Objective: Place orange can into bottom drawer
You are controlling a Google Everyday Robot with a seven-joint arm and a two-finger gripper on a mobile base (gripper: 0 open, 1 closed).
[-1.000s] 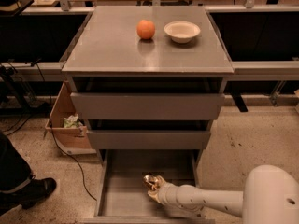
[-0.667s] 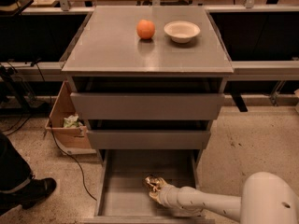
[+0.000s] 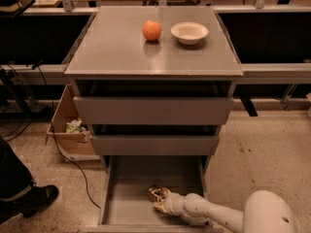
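**Can at the gripper's tip, low over the open bottom drawer**

A speckled workshop floor [image 3: 262, 149] surrounds a grey three-drawer cabinet, with a dark shoe [image 3: 34, 200] at the near left edge. Nearest, the white arm [image 3: 214, 212] reaches in from the lower right, running leftward over the drawer's front lip. Its gripper [image 3: 164, 203] sits inside the bottom drawer [image 3: 129, 178], close to the front and about mid-width. The orange can [image 3: 156, 194] is right at the gripper's tip, on its far-left side, touching or nearly touching it.

Whether the gripper is clamped on the can or loose around it cannot be told, because the tip and the crumpled golden metal blend together. The can's long axis is also unclear, as is whether its underside meets the drawer floor. I judge the release hinges on that hidden gap.

The drawer's front edge is cut off at the bottom. Behind are the two upper drawers [image 3: 153, 110], and a cardboard box [image 3: 68, 125] stands to the left. On the cabinet top [image 3: 116, 47], an orange fruit [image 3: 152, 30] sits just beside a pale bowl [image 3: 189, 33].
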